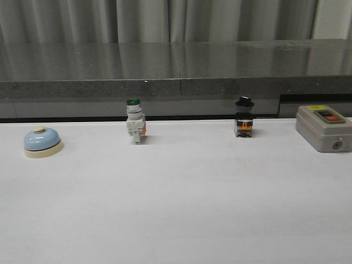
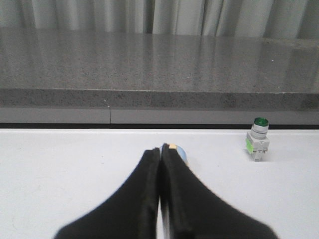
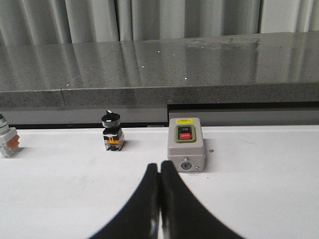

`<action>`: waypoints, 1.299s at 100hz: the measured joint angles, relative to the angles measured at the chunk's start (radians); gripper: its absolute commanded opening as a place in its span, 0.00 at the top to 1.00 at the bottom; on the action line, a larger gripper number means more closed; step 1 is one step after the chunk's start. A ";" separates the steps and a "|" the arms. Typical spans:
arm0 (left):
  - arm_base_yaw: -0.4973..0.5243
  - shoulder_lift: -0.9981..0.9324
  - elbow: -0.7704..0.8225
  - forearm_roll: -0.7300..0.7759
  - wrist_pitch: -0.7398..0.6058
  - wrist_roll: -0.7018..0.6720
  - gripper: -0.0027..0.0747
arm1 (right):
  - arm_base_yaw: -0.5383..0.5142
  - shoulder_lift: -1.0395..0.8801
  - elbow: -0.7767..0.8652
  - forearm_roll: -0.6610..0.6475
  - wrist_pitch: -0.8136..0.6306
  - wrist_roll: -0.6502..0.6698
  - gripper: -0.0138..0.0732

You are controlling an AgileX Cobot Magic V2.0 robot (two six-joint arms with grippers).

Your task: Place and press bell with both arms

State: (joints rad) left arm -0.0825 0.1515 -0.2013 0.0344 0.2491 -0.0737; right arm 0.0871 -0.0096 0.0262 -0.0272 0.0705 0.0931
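Bell [image 1: 42, 142] sits on the white table [image 1: 181, 198], far to the left side, well apart from the green-capped switch [image 1: 135, 121]. Its blue dome looks smooth and slippery (probably hard metal, not heavy), so the cream base is likely best gripped at its sides. Both left gripper [image 2: 160, 152] and right gripper [image 3: 159, 167] fingers are pressed together, holding nothing.
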 measured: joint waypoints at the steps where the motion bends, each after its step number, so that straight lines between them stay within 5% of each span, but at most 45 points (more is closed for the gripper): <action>1: 0.000 0.008 -0.015 0.000 0.008 0.000 0.99 | 0.000 0.000 0.000 0.000 0.000 0.000 0.91; 38: 0.000 0.521 -0.412 0.002 0.259 0.008 0.99 | 0.000 0.000 0.000 0.000 0.000 0.000 0.91; 72: 0.000 0.844 -0.545 0.002 0.320 0.008 0.96 | 0.000 0.000 0.000 0.000 0.000 0.000 0.91; 81: 0.000 0.895 -0.569 0.002 0.322 0.008 0.80 | 0.000 0.000 0.000 0.000 0.000 0.000 0.91; 98: 0.000 0.948 -0.605 0.002 0.327 0.008 0.15 | 0.000 0.000 0.000 0.000 0.000 0.000 0.91; 103: 0.000 0.957 -0.610 0.002 0.325 0.008 0.04 | 0.000 0.000 0.000 0.000 0.000 0.000 0.91; 130: -0.007 1.049 -0.667 0.002 0.306 0.008 0.14 | 0.000 0.000 0.000 0.000 0.000 0.000 0.91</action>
State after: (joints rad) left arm -0.0893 1.2008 -0.8688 0.0360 0.5554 -0.0658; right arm 0.0871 -0.0096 0.0262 -0.0272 0.0705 0.0931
